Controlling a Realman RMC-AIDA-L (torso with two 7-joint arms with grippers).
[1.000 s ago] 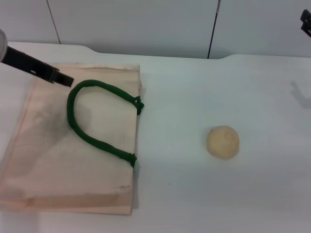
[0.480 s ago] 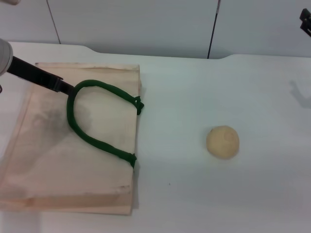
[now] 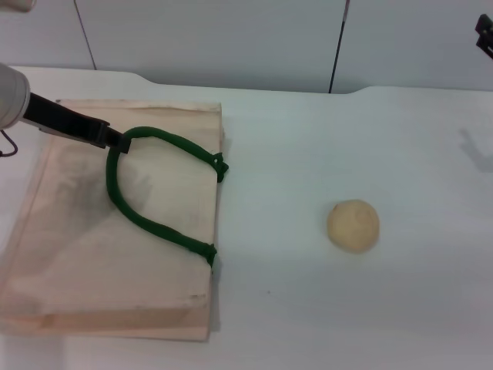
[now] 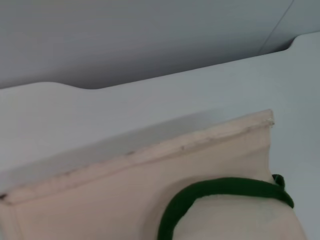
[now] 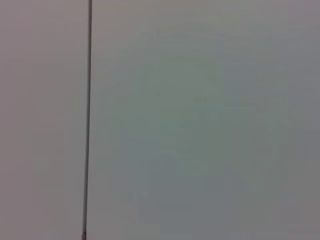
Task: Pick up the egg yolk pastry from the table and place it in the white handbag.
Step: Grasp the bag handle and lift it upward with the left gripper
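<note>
Since a second ago your left gripper (image 3: 122, 142) has slid right to the top of the green handle (image 3: 146, 216); can't tell if its jaws grip it. Head view: white handbag (image 3: 85, 262) flat at left, egg yolk pastry (image 3: 353, 225), a matte pale-yellow ball, well right on the table (image 3: 323, 146). Right gripper (image 3: 485, 35) at far right edge, jaws unclear. Left wrist view: bag's far edge, handle loop (image 4: 215, 192). Right wrist view: blank wall only.

The left pincer (image 3: 115, 140) was a long, slim black bar with squared edges, tapering toward its tip. It joined a rounded pale grey-white wrist housing (image 3: 9, 100), below which a thin dark cable looped. The right pincer (image 3: 485, 32) was a black, angular fragment.
</note>
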